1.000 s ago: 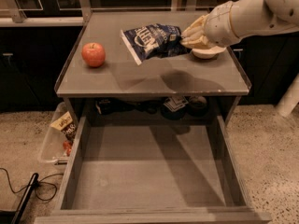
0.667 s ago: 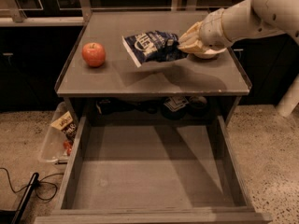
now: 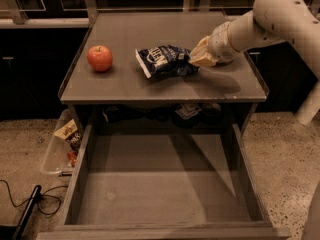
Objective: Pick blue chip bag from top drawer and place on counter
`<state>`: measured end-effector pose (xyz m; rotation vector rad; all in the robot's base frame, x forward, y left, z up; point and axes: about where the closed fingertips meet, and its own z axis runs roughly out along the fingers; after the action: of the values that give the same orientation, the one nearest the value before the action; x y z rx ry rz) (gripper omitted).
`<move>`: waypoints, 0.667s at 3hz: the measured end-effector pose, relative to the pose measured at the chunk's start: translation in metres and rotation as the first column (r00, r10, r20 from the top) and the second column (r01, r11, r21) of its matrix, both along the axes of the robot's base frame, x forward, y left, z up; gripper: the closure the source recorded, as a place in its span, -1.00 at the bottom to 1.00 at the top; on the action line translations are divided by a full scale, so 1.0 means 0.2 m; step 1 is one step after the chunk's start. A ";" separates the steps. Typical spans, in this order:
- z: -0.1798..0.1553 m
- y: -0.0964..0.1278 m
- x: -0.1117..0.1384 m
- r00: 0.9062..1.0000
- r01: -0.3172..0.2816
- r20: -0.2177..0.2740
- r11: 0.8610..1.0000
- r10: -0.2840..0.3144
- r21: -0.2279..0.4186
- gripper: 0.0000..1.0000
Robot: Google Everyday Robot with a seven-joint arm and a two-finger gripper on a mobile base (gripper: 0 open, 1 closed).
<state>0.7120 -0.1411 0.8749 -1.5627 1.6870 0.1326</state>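
One grey counter [image 3: 125, 86] — blue chip bag [image 3: 165, 60] on it, tool [image 3: 201, 58] at its right edge, grip unclear, speckled floor [image 3: 280, 149] below.

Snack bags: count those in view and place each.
2. The blue chip bag lies on the counter, end effector at its right edge; a tan bag sits in the floor bin. The dim shelf below may hide more.

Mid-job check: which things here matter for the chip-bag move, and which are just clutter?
Job:
blue chip bag, lying on the counter
top drawer, open
gripper, at the bag's right edge

Lying about:
apple, on the counter's left
clear bin of snacks, on the floor
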 end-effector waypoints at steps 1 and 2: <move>-0.08 -0.02 0.00 0.999 0.016 -0.042 1.000 -0.017 -0.022 1.00; -0.08 -0.02 0.00 0.999 0.017 -0.043 1.000 -0.018 -0.022 0.64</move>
<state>0.7125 -0.1443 0.8597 -1.5711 1.7400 0.1406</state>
